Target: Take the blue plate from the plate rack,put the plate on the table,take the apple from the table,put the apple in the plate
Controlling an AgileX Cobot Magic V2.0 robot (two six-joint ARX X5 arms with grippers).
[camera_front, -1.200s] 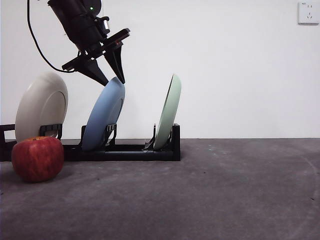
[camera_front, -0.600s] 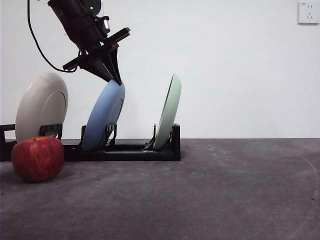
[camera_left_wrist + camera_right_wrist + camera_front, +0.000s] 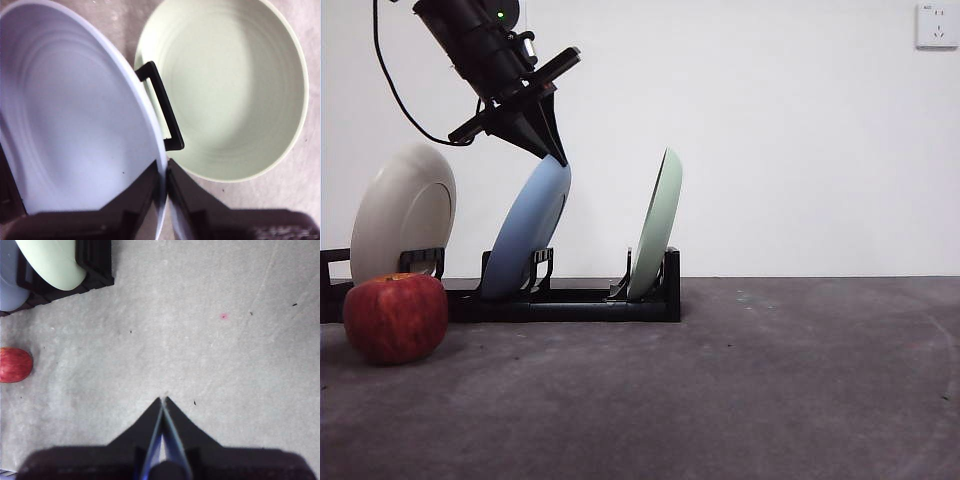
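The blue plate [image 3: 527, 228] leans in the middle slot of the black plate rack [image 3: 575, 301]. My left gripper [image 3: 556, 155] comes down from the upper left and is shut on the plate's top rim. In the left wrist view both jaws pinch the rim of the blue plate [image 3: 75, 120] at the gripper [image 3: 164, 172]. The red apple [image 3: 396, 317] sits on the table [image 3: 740, 380] in front of the rack's left end. My right gripper [image 3: 163, 402] is shut and empty above bare table [image 3: 210, 350], apart from the apple [image 3: 14, 365].
A cream-white plate [image 3: 402, 215] stands in the rack's left slot and a pale green plate [image 3: 656, 225] in its right slot, close beside the blue plate. The green plate [image 3: 230, 85] and a rack prong [image 3: 162, 107] also show in the left wrist view. A wall socket [image 3: 936, 24] is at the top right.
My left gripper's jaws, open astride the blue plate's top rim a second ago, have closed on it. The plate has barely shifted. The apple has not moved.
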